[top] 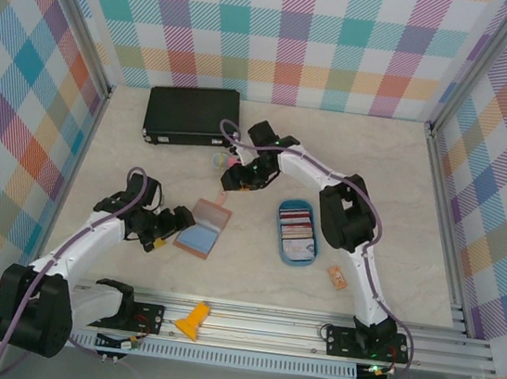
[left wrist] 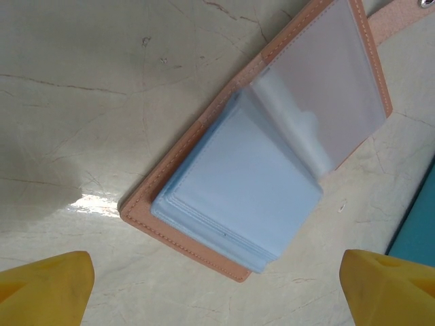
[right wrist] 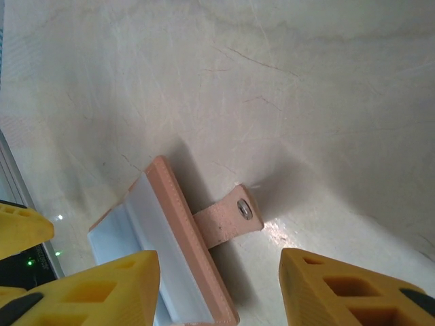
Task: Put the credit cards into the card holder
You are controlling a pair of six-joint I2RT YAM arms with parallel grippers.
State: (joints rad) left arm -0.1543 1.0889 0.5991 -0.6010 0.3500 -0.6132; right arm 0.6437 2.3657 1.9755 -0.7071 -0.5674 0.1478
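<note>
Pale marbled tabletop (top: 400,209) spreads between checked walls. Nearest, the left gripper (top: 164,231) hovers just left of the card holder (top: 203,230), its yellow fingers spread wide and holding nothing. The holder lies open, blue-grey sleeves up, and no card shows in them. To its right, the credit cards (top: 296,225) sit stacked in a blue tray (top: 295,261). Farther back, the right gripper (top: 236,180) hangs above the holder's snap strap (right wrist: 228,221), jaws half open and empty. Judging by this, nothing is loaded yet: every card is left to move.
</note>
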